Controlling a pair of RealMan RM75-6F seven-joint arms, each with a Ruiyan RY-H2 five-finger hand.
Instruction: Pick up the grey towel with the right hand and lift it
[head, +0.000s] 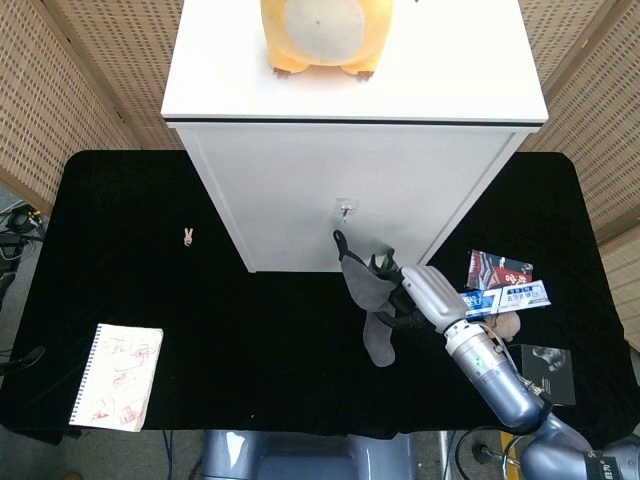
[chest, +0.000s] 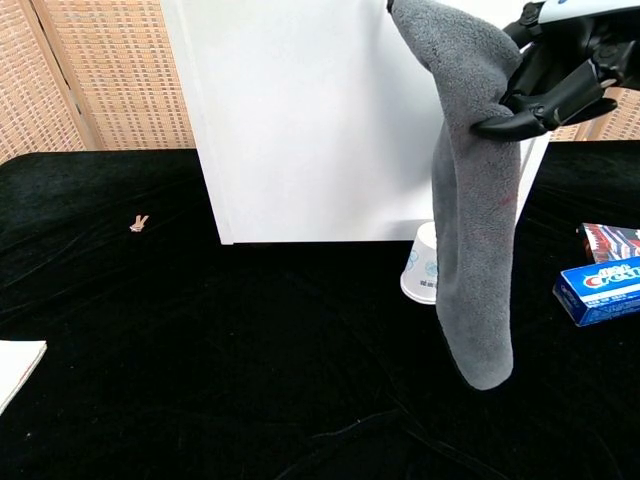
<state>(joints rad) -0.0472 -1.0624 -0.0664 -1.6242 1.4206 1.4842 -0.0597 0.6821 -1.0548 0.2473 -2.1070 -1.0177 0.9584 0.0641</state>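
Note:
My right hand (head: 425, 293) (chest: 560, 70) grips the grey towel (head: 365, 300) (chest: 470, 200) near its top and holds it up in front of the white cabinet (head: 350, 150) (chest: 300, 110). The towel hangs straight down as a long strip. Its lower end hovers just above the black tabletop (chest: 200, 350) in the chest view. A small dark loop at the towel's top corner shows in the head view. My left hand just shows at the left edge of the head view.
A white paper cup (chest: 422, 265) stands upside down behind the hanging towel. A toothpaste box (head: 505, 297) (chest: 600, 290), a snack packet (head: 498, 268) and a black box (head: 545, 372) lie to the right. A notebook (head: 118, 378) sits front left, a small clip (head: 188, 236) further back.

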